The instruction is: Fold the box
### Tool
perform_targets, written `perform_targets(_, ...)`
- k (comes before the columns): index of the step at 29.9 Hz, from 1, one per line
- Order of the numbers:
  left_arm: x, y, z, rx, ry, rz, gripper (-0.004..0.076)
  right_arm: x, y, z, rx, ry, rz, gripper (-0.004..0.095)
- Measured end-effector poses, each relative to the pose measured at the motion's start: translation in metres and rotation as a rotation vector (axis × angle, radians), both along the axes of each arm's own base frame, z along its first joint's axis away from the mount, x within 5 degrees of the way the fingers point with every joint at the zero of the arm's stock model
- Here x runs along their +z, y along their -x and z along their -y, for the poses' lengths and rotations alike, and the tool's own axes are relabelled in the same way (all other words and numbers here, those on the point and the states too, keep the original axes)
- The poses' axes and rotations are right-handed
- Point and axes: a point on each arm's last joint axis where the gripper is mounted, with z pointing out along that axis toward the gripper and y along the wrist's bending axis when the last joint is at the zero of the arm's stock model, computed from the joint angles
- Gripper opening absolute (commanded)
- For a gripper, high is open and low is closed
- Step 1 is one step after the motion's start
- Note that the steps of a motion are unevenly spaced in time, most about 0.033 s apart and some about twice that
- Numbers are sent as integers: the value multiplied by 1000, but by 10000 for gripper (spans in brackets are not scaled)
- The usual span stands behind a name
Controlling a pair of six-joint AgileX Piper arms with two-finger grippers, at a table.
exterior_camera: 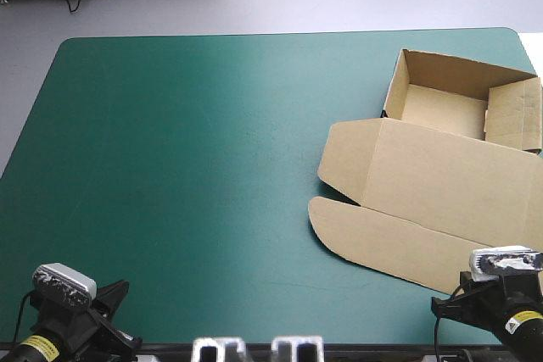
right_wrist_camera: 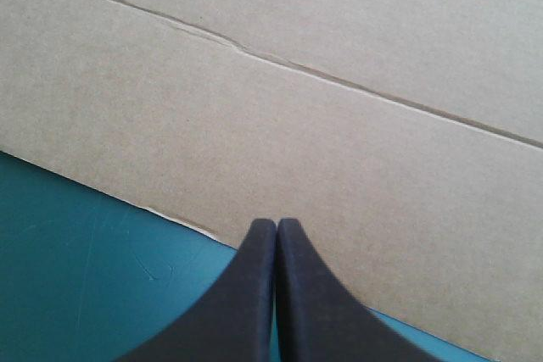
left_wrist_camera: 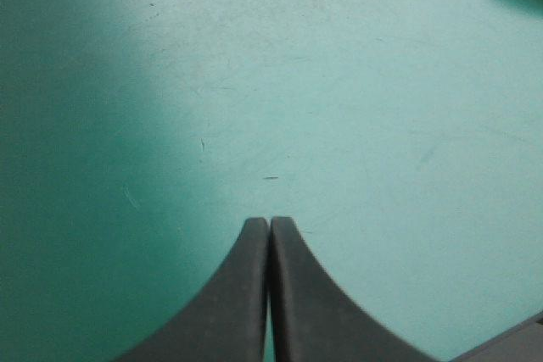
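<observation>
At the desk's near left corner the left gripper is closed. Its black fingers meet in a point with nothing between them, above plain teal-green cover, which runs on across the middle of the desk. The brown box lies on the right half, reaching the right edge. Its tray, walls raised, sits toward the far right corner, the lid lies flat and open nearer, and a rounded flap is nearest. The right gripper is closed and empty, its tips over that flap's near edge. Whether they touch it cannot be told.
</observation>
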Motion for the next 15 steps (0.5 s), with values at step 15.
perform_targets(15,0,0,1,-3,22,-6,-9,0,0,0,0,0,1,-13)
